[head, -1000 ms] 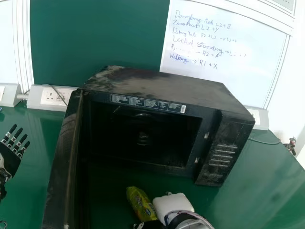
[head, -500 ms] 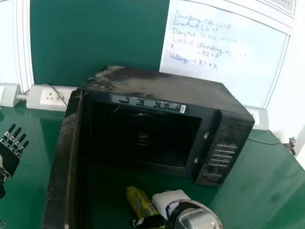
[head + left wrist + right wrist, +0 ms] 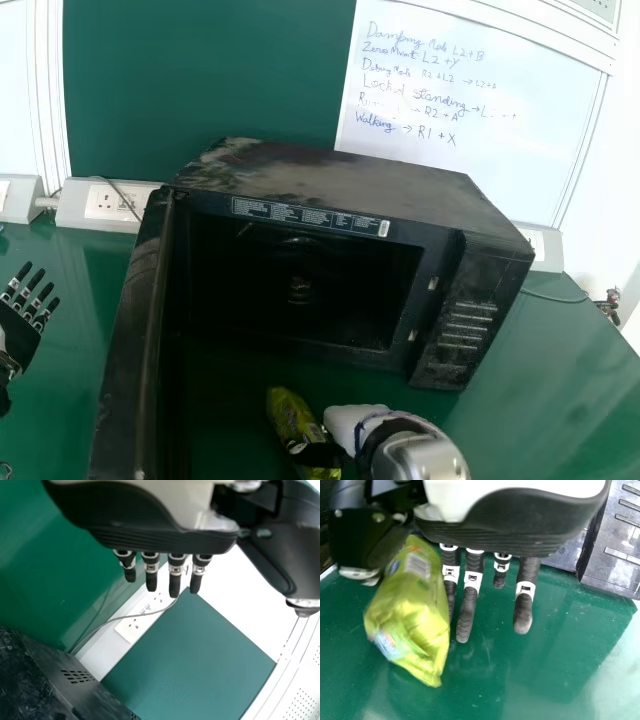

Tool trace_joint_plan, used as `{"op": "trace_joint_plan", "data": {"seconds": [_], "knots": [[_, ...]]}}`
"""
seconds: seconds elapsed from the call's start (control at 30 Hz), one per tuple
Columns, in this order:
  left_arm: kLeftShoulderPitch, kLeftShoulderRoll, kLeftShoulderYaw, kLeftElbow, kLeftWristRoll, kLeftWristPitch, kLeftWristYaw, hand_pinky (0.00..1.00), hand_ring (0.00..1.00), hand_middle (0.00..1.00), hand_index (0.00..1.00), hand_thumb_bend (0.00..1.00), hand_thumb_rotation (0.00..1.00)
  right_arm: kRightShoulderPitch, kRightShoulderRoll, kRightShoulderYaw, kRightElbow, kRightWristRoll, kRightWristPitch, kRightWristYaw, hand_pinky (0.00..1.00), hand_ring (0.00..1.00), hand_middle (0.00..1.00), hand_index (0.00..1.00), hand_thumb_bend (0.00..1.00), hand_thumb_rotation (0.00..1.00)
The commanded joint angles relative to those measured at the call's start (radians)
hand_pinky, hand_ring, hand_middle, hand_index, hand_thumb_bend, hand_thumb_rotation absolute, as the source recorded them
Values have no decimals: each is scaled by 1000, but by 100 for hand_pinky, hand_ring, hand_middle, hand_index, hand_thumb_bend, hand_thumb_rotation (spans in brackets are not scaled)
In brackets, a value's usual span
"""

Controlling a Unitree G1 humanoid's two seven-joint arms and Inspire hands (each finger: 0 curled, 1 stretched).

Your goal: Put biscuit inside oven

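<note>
One biscuit packet, low in front of the oven, lengthwise between the right hand's thumb and fingers. Fingers unclenched, nearly straight, one alongside the wrapper; firm hold hard to confirm from here. Left hand idle, fingers spread, at the head view's left. Step, I'd judge: secure the packet. Best done by closing fingers and thumb evenly around its middle, gently, since the wrapper could crumple or slip. Then lift straight, clear the oven's lower lip, keep off the door.
</note>
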Motion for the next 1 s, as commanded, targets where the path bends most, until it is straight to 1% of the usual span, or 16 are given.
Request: {"op": "trace_joint_plan", "data": {"seconds": [0.0, 0.1, 0.17, 0.27, 0.33, 0.43, 0.47, 0.7, 0.77, 0.83, 0.9, 0.97], "knots": [[-11, 2, 4, -9, -4, 0, -1, 100, 100, 97, 98, 53, 22, 45, 11, 25, 23, -2, 7, -14, 21, 31, 48, 70, 56, 0], [-7, 2, 3, -10, -1, -4, -12, 100, 100, 97, 98, 53, 23, 62, 6, 32, 18, 0, 4, -44, 22, 32, 48, 69, 56, 0], [-6, 2, 2, -10, -1, -4, -13, 100, 100, 97, 98, 53, 23, 69, 3, 36, 18, -3, 2, -55, 20, 30, 48, 70, 56, 0], [-8, 0, 3, -13, -4, 0, -5, 100, 99, 96, 97, 53, 23, 72, 2, 39, 20, -11, 3, -64, 24, 33, 48, 69, 56, 0], [-10, -1, 4, -13, -8, 2, -1, 100, 99, 96, 96, 54, 23, 69, -1, 43, 23, -24, 0, -64, 24, 33, 48, 69, 56, 0], [-9, -2, 3, -19, -11, 4, 2, 100, 99, 96, 96, 53, 23, 67, 0, 49, 26, -48, 0, -68, 20, 28, 47, 70, 56, 0], [-9, -3, 2, -23, -9, 3, 4, 100, 99, 95, 96, 53, 23, 67, 0, 50, 26, -54, 0, -71, 17, 25, 47, 71, 56, 0], [-8, -8, -2, -38, -9, 5, 17, 100, 98, 95, 94, 51, 24, 64, 1, 51, 25, -81, -6, -72, 16, 24, 47, 70, 56, 0], [-5, -8, -4, -41, -4, 2, 13, 100, 98, 95, 95, 50, 24, 66, 0, 52, 23, -87, -9, -83, 15, 22, 47, 71, 56, 0], [-4, -7, -5, -41, 1, 1, 11, 100, 98, 94, 94, 50, 24, 68, -1, 49, 15, -89, -12, -92, 15, 23, 47, 70, 57, 0], [-4, -8, -5, -41, 1, 3, 15, 100, 97, 94, 94, 49, 24, 70, 3, 40, 1, -84, -8, -98, 20, 26, 47, 69, 57, 0], [-6, -9, -5, -41, 0, 2, 16, 100, 96, 93, 93, 48, 25, 73, 0, 32, -15, -74, -10, -111, 20, 27, 47, 68, 57, 0]]}}
